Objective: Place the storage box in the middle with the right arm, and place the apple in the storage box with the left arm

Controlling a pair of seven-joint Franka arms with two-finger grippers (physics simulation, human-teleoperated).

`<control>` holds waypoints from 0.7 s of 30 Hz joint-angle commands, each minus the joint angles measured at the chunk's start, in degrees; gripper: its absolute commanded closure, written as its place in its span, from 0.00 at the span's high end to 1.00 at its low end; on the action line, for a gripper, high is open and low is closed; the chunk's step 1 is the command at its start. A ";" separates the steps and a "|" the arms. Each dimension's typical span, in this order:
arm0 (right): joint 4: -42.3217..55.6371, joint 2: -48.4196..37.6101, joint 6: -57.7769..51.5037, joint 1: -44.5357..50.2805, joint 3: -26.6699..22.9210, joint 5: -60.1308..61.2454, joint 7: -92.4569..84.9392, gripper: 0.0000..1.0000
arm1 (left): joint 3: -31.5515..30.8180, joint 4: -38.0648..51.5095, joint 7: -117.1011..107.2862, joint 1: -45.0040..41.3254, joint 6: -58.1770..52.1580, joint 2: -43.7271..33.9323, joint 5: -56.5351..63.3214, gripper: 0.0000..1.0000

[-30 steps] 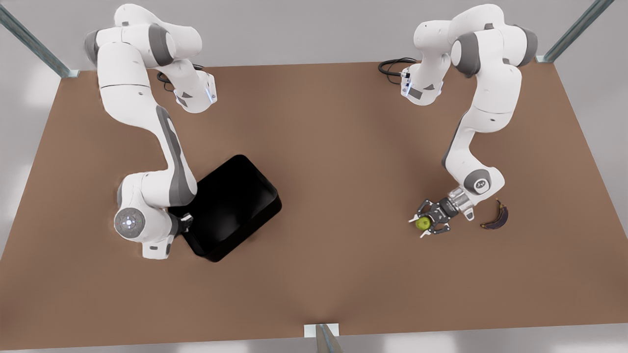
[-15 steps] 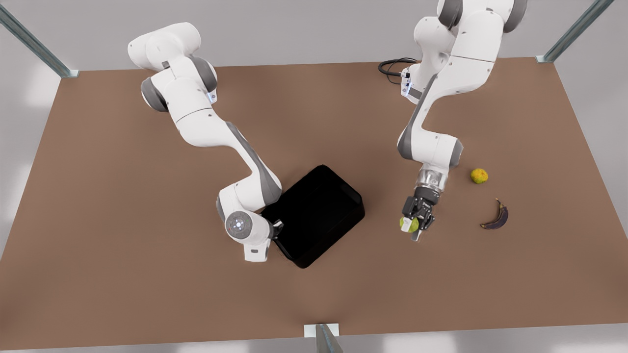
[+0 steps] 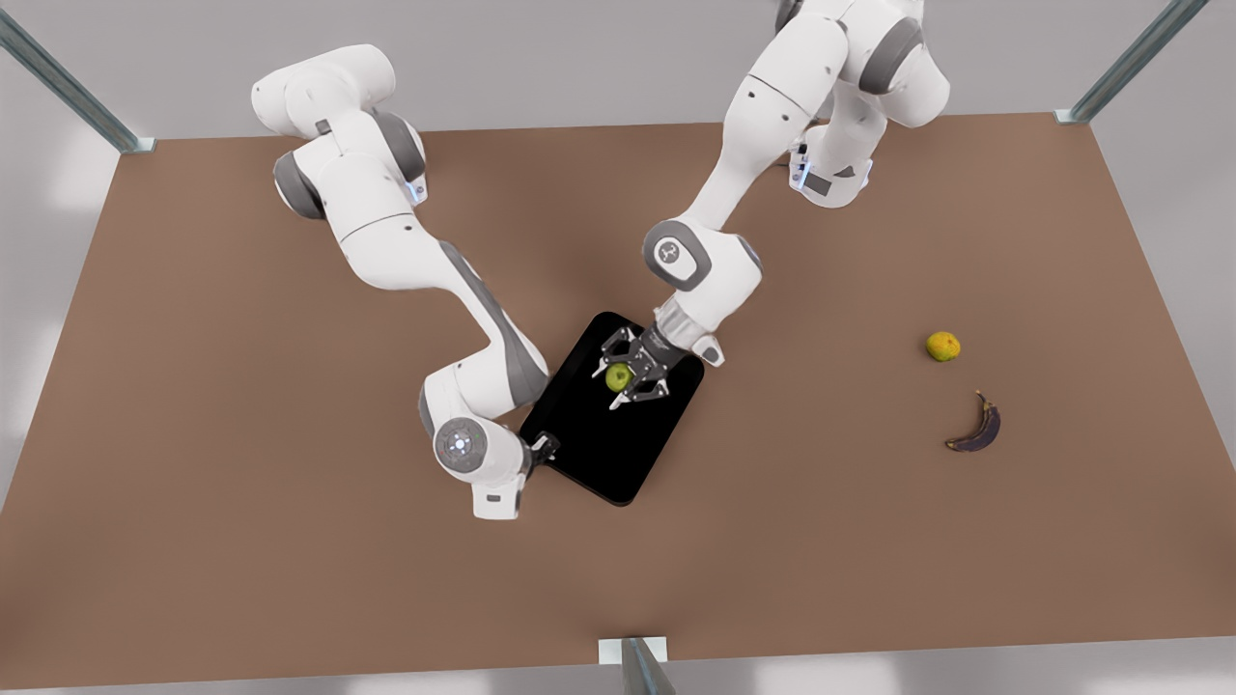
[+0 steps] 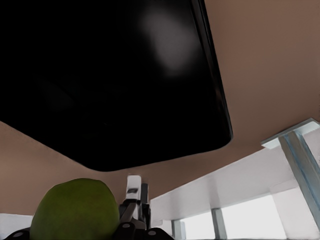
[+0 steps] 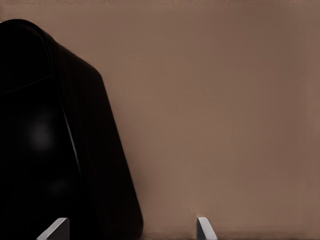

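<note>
Brown tabletop under both arms, you'll note. On the front view's left, your right gripper sits at the corner of the storage box, fingers spread beside its wall, so it seems to have let go with the box near mid-table. Over the box, your left gripper is clamped on the apple, presumably poised to drop it in. Further right lie an orange fruit and banana, untouched. No legible writing anywhere.

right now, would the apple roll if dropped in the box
Probably: the apple, at the left gripper over the box, is round and the floor glossy, so it may roll to a wall. The shallow box, right gripper open at its corner, likely won't tip.
</note>
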 commanded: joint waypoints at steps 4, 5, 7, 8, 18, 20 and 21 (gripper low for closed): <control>-0.39 -12.67 -22.72 -10.28 -5.98 6.15 0.00 1.00 | 0.20 1.33 0.07 -0.14 -2.36 1.68 5.91 0.76; -1.53 -16.01 -28.61 -14.41 -6.69 5.27 0.18 1.00 | 0.11 1.33 0.16 -0.31 -2.36 1.68 6.52 1.00; -11.54 -25.58 -31.78 -22.23 -7.40 -3.59 0.44 1.00 | 0.11 1.33 0.16 -0.40 -2.36 1.51 6.52 1.00; -16.21 -31.48 -31.79 -25.31 -6.87 -6.77 0.79 1.00 | 0.28 1.24 0.33 -0.40 -2.36 1.51 6.70 1.00; -22.81 -38.61 -31.00 -29.71 -1.42 -10.46 4.92 1.00 | 24.97 -4.30 3.76 0.48 -39.34 -13.26 45.63 1.00; -22.63 -38.61 -31.00 -29.71 -1.42 -10.81 5.01 1.00 | 42.37 -0.43 20.79 0.65 -62.72 -13.26 50.46 1.00; -22.63 -38.61 -31.00 -29.71 -1.42 -10.81 5.01 1.00 | 50.55 0.10 34.59 1.62 -70.03 -13.17 54.33 1.00</control>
